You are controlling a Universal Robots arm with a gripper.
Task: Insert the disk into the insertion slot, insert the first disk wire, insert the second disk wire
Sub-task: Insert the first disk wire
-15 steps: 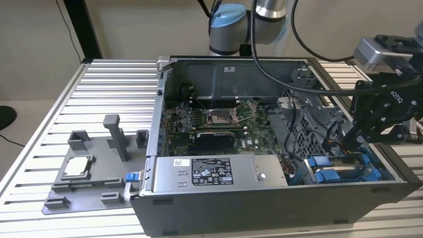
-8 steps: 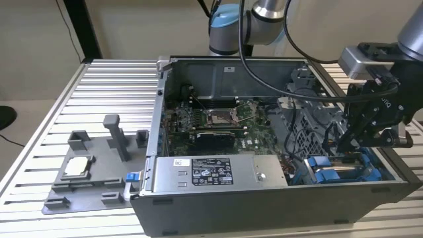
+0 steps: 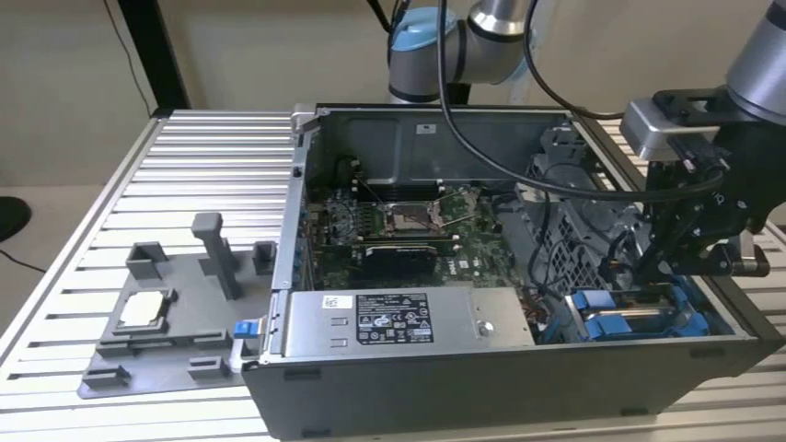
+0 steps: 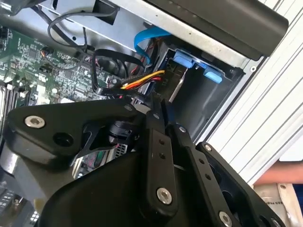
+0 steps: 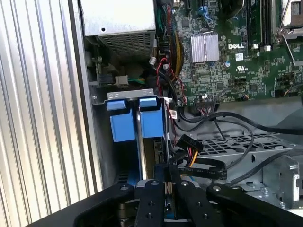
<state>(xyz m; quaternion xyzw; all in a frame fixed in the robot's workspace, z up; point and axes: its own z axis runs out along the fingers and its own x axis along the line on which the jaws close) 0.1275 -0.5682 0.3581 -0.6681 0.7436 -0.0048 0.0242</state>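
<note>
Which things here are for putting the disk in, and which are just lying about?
For the job: disk, yellow-and-red wire, end effector.
Just lying about: grey power box, grey tray, silver chip.

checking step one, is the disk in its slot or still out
In: the disk sits down inside the bay, blue carrier tabs at the opening.

The disk [image 5: 150,124] in its blue frame stands inside the slot of the computer case [image 5: 87,118]. The black gripper [image 5: 166,182] is close to its edge, just beside a black plug [image 5: 188,144] with yellow and red wires.
</note>
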